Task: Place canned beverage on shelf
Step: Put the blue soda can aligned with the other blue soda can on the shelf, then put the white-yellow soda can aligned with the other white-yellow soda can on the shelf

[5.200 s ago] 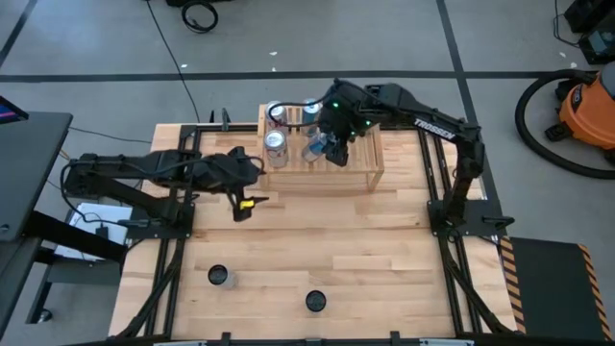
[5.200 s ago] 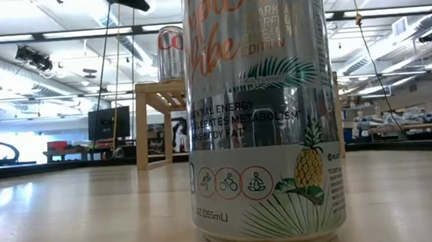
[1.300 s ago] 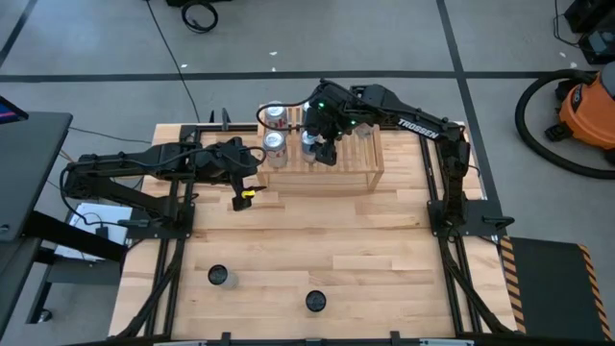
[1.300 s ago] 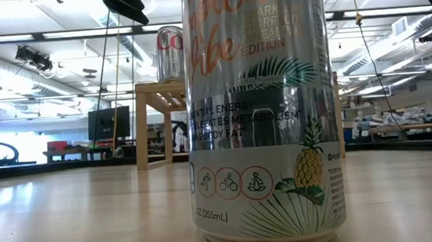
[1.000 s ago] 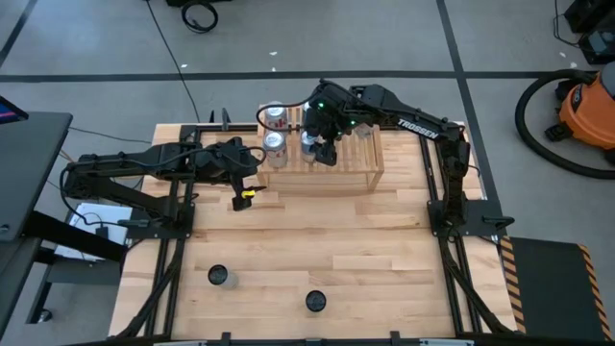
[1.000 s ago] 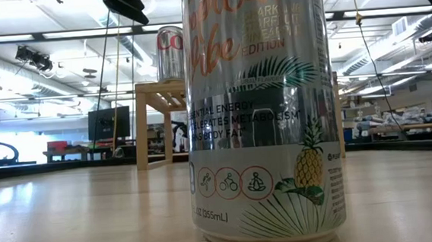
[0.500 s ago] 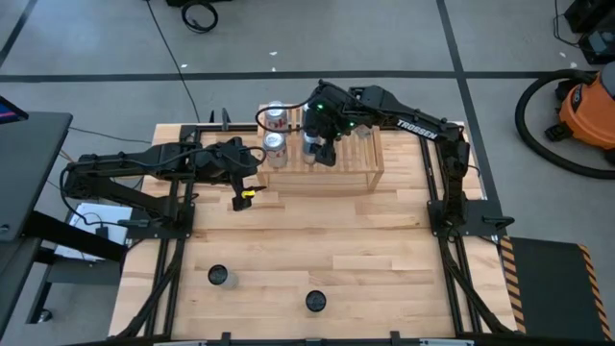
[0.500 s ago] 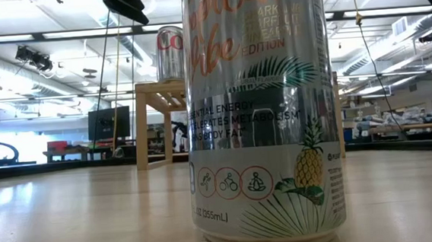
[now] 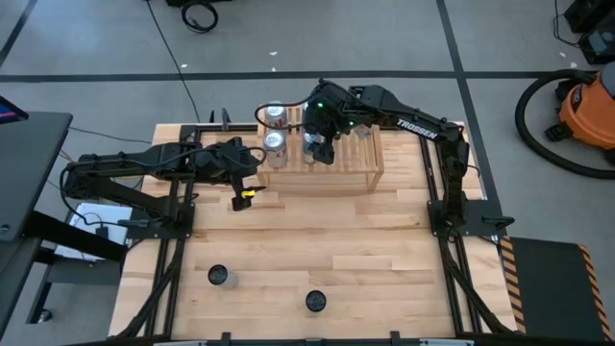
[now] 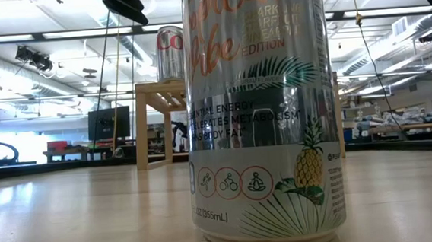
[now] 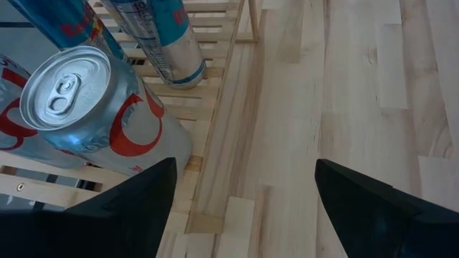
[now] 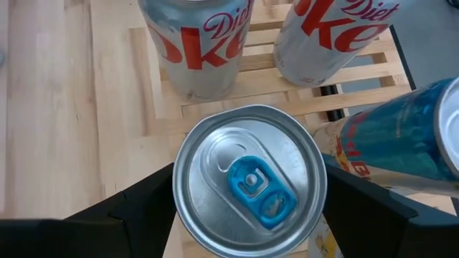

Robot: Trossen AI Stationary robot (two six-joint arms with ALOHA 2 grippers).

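Right gripper (image 12: 247, 208) above the shelf (image 9: 346, 171), fingers spread beside a blue-tabbed can (image 12: 249, 183) standing on the slats, not gripping, left gripper (image 11: 244, 208) open, empty, left of shelf

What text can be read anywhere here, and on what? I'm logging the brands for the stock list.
"Diet" and "oke": two silver cans with red lettering on the shelf.
"VIBE", "EDITION", "METABOLISM", "(355mL)": pineapple can on the table.
"TROSSEN": right arm.
Slim blue cans: lettering cut off, unreadable.
The pineapple can's smallest print is too small to read.
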